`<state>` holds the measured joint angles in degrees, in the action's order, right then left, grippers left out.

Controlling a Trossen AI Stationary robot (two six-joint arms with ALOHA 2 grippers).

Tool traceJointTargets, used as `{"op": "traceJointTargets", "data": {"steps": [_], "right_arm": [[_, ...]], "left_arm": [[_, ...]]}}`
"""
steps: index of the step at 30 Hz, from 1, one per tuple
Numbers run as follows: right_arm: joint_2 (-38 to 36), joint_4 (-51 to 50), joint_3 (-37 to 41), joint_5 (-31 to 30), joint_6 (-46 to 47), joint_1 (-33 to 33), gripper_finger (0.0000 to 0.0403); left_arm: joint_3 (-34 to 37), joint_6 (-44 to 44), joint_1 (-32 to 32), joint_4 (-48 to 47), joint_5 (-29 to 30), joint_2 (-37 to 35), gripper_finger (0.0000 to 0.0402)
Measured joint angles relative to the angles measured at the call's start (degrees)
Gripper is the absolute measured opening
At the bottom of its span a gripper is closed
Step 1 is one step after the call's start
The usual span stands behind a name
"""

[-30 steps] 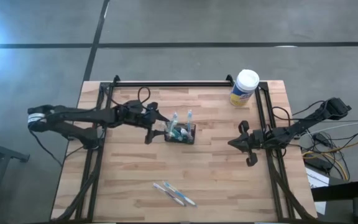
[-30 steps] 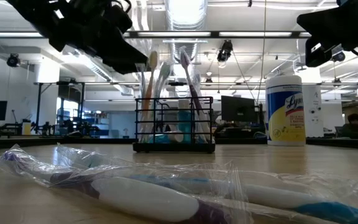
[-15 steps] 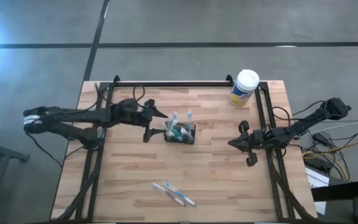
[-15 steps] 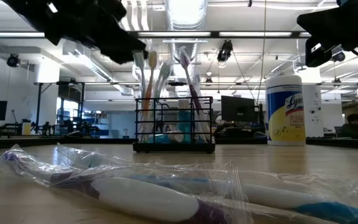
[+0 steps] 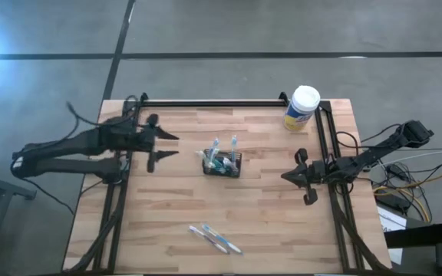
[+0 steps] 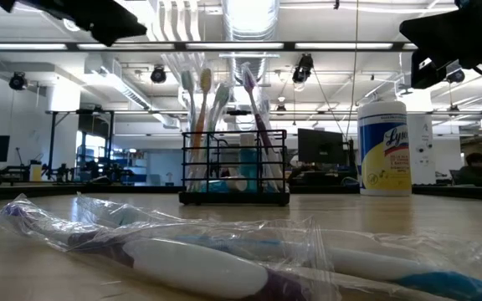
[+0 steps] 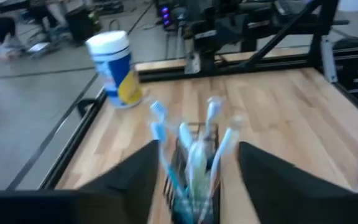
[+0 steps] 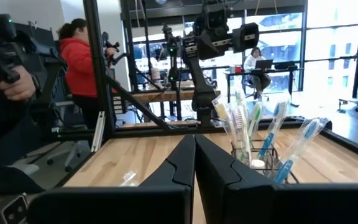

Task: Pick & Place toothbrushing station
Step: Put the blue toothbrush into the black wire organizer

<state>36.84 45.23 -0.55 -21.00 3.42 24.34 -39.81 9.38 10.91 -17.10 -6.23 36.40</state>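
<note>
The toothbrushing station (image 5: 222, 163), a small black wire-mesh holder with several toothbrushes standing in it, rests on its base at the table's middle; it also shows in the low view (image 6: 234, 171). My left gripper (image 5: 167, 146) is open and empty, left of the holder and apart from it. In the left wrist view (image 7: 197, 149) the holder (image 7: 194, 186) stands ahead between the spread fingers. My right gripper (image 5: 286, 177) is shut and empty at the table's right side, pointing toward the holder (image 8: 260, 163).
A white-lidded canister with a yellow label (image 5: 302, 107) stands at the far right corner. Packaged toothbrushes in clear wrap (image 5: 215, 238) lie near the table's near edge. Black frame rails (image 5: 121, 184) run along both sides. A person in red (image 8: 79, 68) stands beyond the table.
My left gripper has drawn back from the holder's left end toward the table's left edge and has risen, staying open. The holder and its toothbrushes have stayed where they were.
</note>
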Motion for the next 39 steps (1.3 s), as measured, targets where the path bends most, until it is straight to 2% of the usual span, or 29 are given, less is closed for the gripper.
{"op": "traceJointTargets", "data": {"steps": [6,8,12,16,20,24,27,31,35,39], "right_arm": [[0.0,0.0,0.0,0.0,-0.5,0.0,0.0008],[0.0,0.0,0.0,0.0,-0.4,0.0,0.0008],[0.0,0.0,0.0,0.0,-0.4,0.0,0.0008],[0.0,0.3,0.0,-0.1,-0.4,0.0,0.0008],[0.0,2.1,0.0,-0.5,-0.6,0.0,0.0008],[0.1,-0.3,-2.2,-3.2,-0.5,0.0,0.0008],[0.5,-8.6,-7.4,-3.7,-0.3,-0.1,0.0008],[2.9,-28.7,-19.0,-8.1,4.7,0.0,0.0008],[9.2,-46.4,-31.2,-10.7,11.7,0.0,0.0008],[17.7,-54.9,-42.2,-10.7,14.6,0.0,0.0008]], "left_arm": [[3.0,-4.0,-0.6,-5.5,0.6,-9.1,0.0043],[5.1,-4.6,-0.9,-5.6,0.6,-12.2,0.0014],[11.4,-4.9,-1.5,-4.1,-0.1,-18.6,0.0005],[19.6,-9.1,-1.6,4.7,-1.0,-24.0,0.0005],[26.2,-10.6,-1.7,12.9,-4.0,-27.7,0.0003],[32.2,-11.2,-1.7,14.6,-4.2,-29.7,0.0002],[34.5,-11.6,-1.7,15.5,-4.4,-30.6,0.0002],[36.2,-12.2,-1.6,15.4,-4.4,-30.8,0.0003],[36.6,-12.3,-1.6,15.0,-4.4,-30.8,0.0009],[36.7,-12.3,-1.6,14.8,-4.4,-30.8,0.0012]]}}
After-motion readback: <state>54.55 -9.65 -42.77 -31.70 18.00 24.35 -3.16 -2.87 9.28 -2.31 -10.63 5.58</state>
